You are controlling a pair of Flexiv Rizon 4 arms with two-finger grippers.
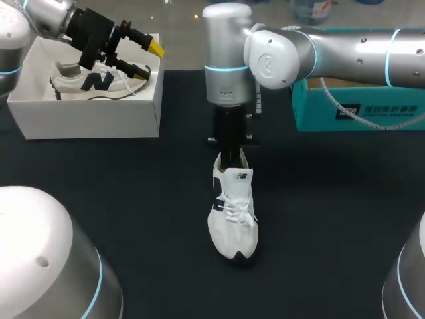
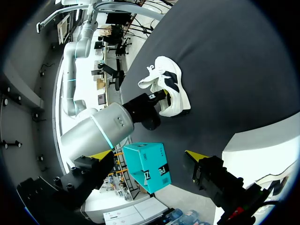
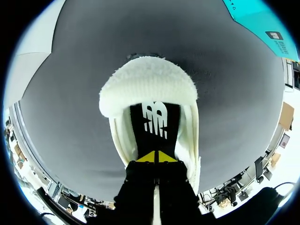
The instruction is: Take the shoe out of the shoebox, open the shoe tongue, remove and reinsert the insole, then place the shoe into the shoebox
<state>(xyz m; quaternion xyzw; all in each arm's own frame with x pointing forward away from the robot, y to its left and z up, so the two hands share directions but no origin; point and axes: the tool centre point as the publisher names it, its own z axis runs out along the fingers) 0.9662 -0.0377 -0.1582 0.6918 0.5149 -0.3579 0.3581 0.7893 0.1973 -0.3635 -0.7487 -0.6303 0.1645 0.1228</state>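
The right hand (image 3: 154, 157) is seen at the lower middle of its wrist view. Its two yellow tips are drawn together to a narrow line. They are set at the middle of a black insole (image 3: 154, 119) and appear to pinch it, though the grip itself is hidden. The insole lies inside a white sneaker (image 1: 232, 219), which is stood on the dark tabletop (image 1: 133, 219) at the centre of the head view, its toe pointed toward the lower edge of the frame. The hand is lowered at a slant into the sneaker's heel opening.

The left hand (image 1: 149, 58) is held at the upper left of the head view with its fingers spread wide and nothing between them. It hangs over an open white shoebox (image 1: 86, 113), in which a second sneaker (image 1: 93, 85) is laid on its side. A teal box (image 1: 358, 109) is placed at the upper right, partly hidden by the right arm.

The step in hand is judged to be the reinsertion of the insole, the sneaker being already out of the shoebox. An opening of the fingers would be called for next, before the sneaker is returned to the shoebox.

Counted: two hands, two sneakers, one insole in view, one white shoebox, one teal box.
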